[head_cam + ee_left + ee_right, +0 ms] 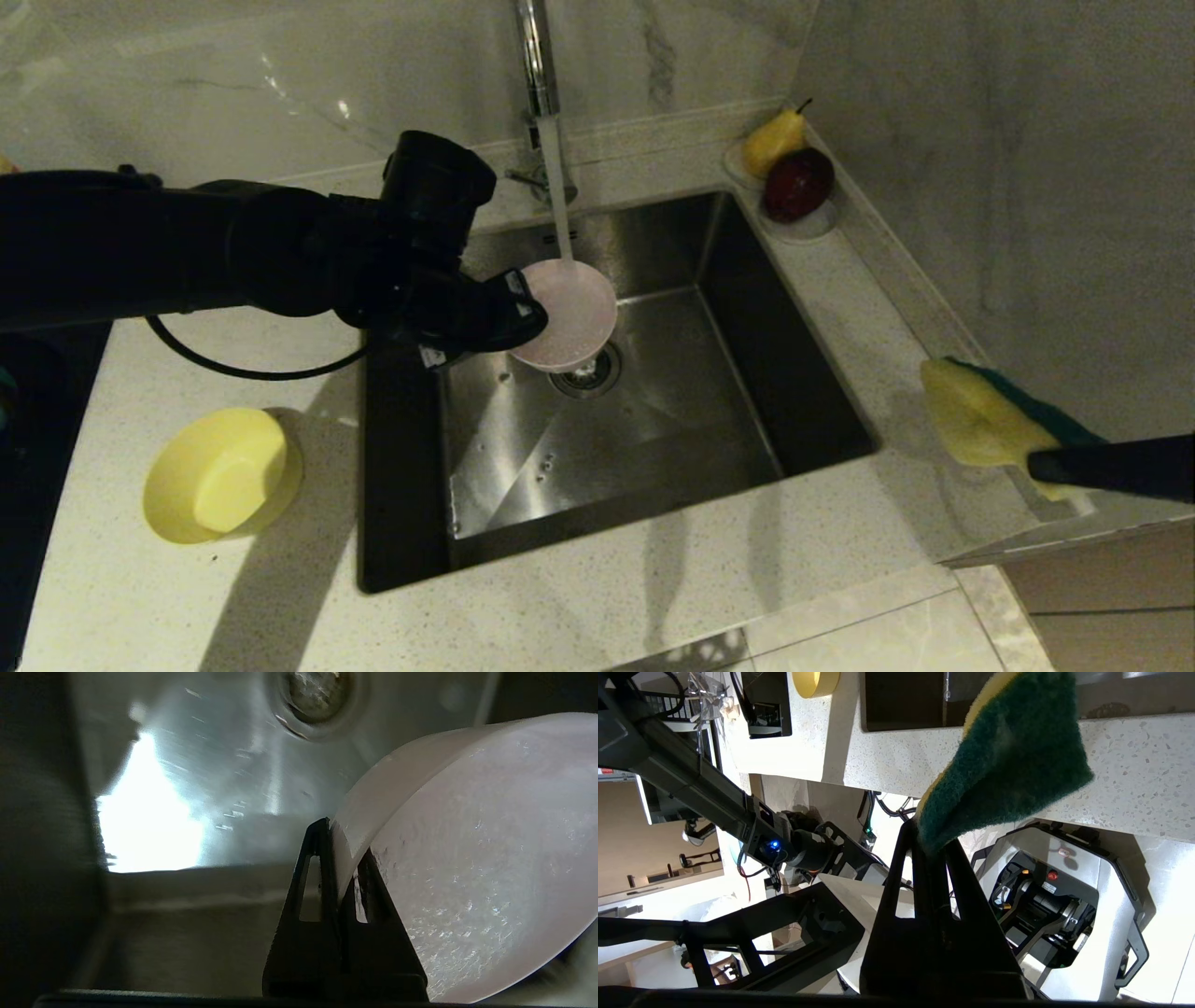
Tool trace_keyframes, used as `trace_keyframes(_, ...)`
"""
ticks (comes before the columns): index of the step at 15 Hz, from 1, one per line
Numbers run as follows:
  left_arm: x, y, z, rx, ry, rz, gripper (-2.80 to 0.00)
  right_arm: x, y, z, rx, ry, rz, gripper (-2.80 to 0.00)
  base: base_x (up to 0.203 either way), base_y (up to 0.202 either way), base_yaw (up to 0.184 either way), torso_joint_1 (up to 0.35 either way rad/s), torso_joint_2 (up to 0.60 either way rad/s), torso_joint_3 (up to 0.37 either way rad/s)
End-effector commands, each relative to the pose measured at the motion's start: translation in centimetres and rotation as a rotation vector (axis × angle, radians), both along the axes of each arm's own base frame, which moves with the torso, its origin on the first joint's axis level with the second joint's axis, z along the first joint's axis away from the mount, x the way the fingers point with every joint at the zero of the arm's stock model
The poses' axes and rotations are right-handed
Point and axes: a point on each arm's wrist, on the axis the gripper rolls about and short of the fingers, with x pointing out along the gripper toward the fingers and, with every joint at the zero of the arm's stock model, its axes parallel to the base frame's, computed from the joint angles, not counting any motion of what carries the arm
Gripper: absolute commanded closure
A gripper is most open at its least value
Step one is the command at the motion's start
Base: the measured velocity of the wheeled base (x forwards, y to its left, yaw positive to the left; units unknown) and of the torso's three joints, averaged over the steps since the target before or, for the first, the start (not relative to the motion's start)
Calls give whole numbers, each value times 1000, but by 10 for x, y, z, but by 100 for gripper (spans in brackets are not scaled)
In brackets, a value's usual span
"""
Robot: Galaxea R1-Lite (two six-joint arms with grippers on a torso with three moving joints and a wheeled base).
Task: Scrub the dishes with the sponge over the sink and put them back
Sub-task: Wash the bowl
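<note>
The yellow bowl (222,476) rests on the worktop (653,597) at 9 o'clock of the sink (653,439). The left gripper (523,308) is clamped on the rim of the pink bowl (569,315), holding it tilted above the drain strainer (590,371) under the tap (540,93). At 3 o'clock of the sink, the right gripper (931,842) is clamped on the sponge (990,420), held over the worktop edge.

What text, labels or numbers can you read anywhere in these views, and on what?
None can be read.
White label under the left gripper, seen from the head view: too small to read.
Pink bowl, sponge, yellow bowl, sink: no markings visible.
</note>
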Motion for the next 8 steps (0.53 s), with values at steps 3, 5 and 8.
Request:
trace_keyframes(3, -16, 13, 21, 75, -179, 101, 0, -2, 0, 0, 3, 2, 7, 0, 0, 0, 0, 0, 0, 0)
trace_keyframes(5, -26, 19, 29, 107, -298, 90, 0, -2, 0, 1, 4, 0, 10, 0, 0, 0, 0, 0, 0, 0)
trace_keyframes(8, -37, 28, 29, 153, -443, 74, 0, -2, 0, 1, 3, 1, 11, 0, 0, 0, 0, 0, 0, 0)
